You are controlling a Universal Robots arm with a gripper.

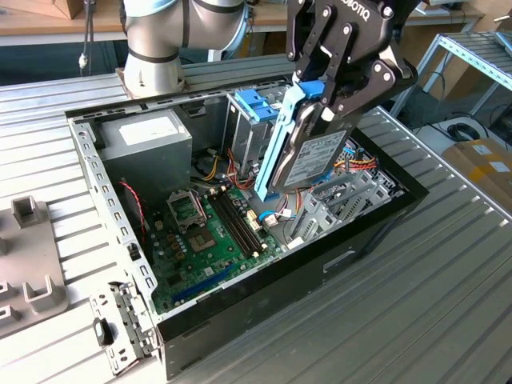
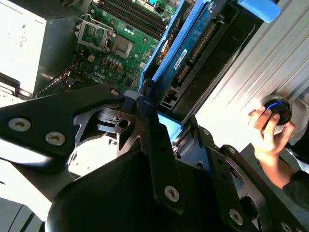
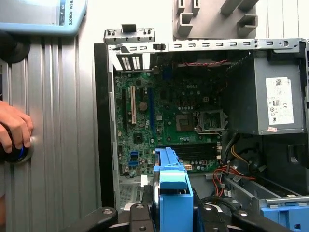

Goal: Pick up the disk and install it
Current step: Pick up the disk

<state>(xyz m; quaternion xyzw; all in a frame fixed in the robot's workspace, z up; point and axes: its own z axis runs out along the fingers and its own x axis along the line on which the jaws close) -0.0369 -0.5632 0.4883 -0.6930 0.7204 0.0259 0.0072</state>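
Observation:
The disk (image 1: 316,156), silver-grey with a white label and a blue carrier frame (image 1: 276,144), hangs steeply tilted on edge above the open computer case (image 1: 336,260). My gripper (image 1: 322,96) is shut on its upper end. The disk's lower end is over the motherboard (image 1: 204,240) and cables, beside the blue drive cage (image 1: 256,104). In the second wrist view the disk's (image 2: 195,41) circuit-board side runs away from the black fingers (image 2: 145,108). In the first wrist view the blue carrier (image 3: 172,183) sits between the fingers (image 3: 137,215), over the case's interior.
A grey power supply box (image 1: 148,140) fills the case's far corner. Grey plastic fixtures (image 1: 32,264) and a loose metal bracket (image 1: 120,328) lie at the exterior view's left. A person's hand (image 2: 263,135) rests on a round blue-ringed knob (image 2: 279,108) on the ribbed table.

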